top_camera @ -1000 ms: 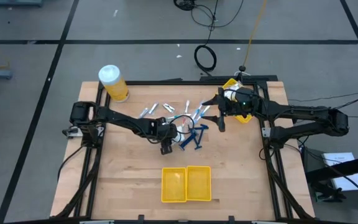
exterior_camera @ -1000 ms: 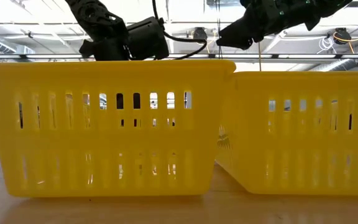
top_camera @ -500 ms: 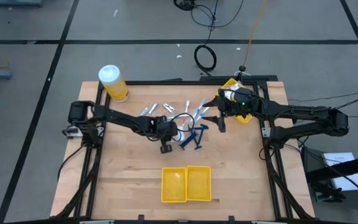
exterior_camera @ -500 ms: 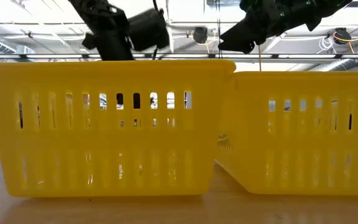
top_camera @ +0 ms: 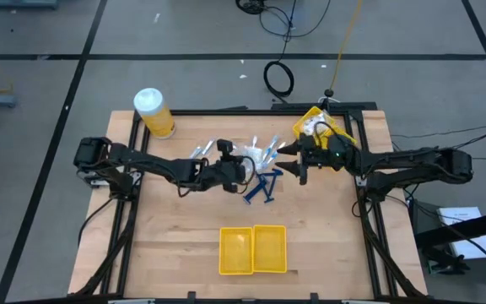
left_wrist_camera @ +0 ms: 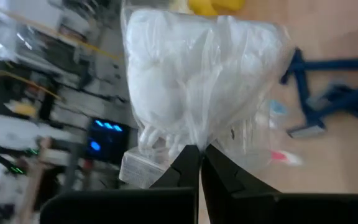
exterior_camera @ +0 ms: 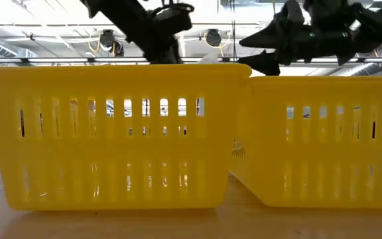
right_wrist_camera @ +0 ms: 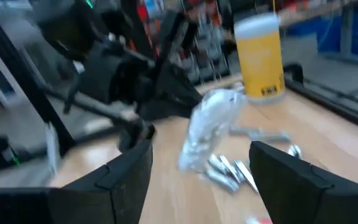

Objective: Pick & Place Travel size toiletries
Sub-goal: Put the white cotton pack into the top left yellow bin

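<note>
Above the pile, mid-table: you have the left gripper [left_wrist_camera: 199,163] pinched on 1 corner of a clear packet [left_wrist_camera: 201,81] of white bits, lifted off the wood.
Packet position: it hangs over the scattered toiletries [top_camera: 260,165], well apart from the yellow bins [top_camera: 253,250] at the near edge.
Left gripper state: fingers clamped together on the film, with no gap showing between them.
Right gripper [right_wrist_camera: 201,180]: spread wide and holding nothing, just beside the pile on its right, facing the packet.
Handling, my judgement: the packet looks light and floppy; the film is thin and probably slick, so it may slide out if you swing fast.
Where to hold: keep to the gathered corner or a sealed edge, not the bulging middle, where the white bits would shift under the pads.
Razors [top_camera: 262,186]: 2 or more dark blue T-shapes lie on the wood near the packet; stiff, best taken across the handle.
Silvery pieces [right_wrist_camera: 229,171]: small, flat and likely slippery; take them 1 at a time.
Jar [top_camera: 153,112]: stands at the far left corner, out of the way.
Next move, judged: hand the packet to the right gripper.
</note>
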You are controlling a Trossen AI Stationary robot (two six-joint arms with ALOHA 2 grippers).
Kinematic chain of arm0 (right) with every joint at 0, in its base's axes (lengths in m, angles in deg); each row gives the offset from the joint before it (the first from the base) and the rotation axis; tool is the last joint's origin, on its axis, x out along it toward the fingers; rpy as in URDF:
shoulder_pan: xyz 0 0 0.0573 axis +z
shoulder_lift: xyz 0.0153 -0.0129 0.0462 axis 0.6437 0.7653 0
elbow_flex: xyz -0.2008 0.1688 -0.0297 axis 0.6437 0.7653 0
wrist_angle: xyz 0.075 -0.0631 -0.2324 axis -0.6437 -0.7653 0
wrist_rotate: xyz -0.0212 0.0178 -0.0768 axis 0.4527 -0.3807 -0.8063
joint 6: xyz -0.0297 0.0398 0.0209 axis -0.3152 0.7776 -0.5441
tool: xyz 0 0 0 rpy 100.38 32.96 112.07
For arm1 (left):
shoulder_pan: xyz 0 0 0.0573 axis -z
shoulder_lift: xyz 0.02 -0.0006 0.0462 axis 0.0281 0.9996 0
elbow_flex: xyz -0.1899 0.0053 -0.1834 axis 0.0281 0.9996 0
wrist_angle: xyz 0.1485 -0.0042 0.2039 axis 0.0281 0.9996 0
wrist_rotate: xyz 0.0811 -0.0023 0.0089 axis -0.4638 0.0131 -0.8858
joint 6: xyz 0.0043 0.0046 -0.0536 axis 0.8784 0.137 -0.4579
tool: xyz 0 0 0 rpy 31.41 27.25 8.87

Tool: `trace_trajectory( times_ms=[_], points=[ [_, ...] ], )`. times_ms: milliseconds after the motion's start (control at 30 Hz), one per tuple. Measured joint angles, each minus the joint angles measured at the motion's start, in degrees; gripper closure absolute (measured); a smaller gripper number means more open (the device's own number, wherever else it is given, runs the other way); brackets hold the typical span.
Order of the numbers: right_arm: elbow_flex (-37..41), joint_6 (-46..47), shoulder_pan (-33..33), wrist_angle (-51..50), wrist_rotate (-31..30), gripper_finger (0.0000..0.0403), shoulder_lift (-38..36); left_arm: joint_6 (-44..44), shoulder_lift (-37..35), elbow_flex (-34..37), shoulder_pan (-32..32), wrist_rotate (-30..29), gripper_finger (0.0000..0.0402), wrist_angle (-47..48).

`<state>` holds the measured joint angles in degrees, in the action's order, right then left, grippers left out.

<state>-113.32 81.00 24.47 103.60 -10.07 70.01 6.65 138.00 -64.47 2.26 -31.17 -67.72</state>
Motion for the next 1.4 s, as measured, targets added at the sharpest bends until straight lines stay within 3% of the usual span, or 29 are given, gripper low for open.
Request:
trace_trajectory(
  times_ms=[133, 500, 800, 1033, 1400],
  points=[
    [4.39, 3.52, 0.81, 11.94, -4.29, 0.0136, 2.80, 3.74, 0.32, 0.07, -0.78, 0.68, 0.0400, -4.11],
    [-2.42, 2.93, 2.97, 13.88, -5.68, 0.0094, 14.35, 3.55, 0.27, 0.04, -2.65, 4.90, 0.0400, -6.25],
    [-8.44, 2.93, 2.47, 13.95, -5.75, 0.0104, 22.50, 3.03, 0.27, 0.04, -2.39, 4.92, 0.0401, -6.24],
    [-9.28, 2.93, 2.47, 13.97, -5.74, 0.0152, 23.50, 0.67, 0.27, 0.04, -2.28, 4.98, 0.0400, -6.29],
    [-9.27, 2.93, 2.47, 13.96, -5.55, 0.0299, 23.50, -1.43, 0.27, 0.04, -2.13, 5.03, 0.0394, -6.33]
  ],
)
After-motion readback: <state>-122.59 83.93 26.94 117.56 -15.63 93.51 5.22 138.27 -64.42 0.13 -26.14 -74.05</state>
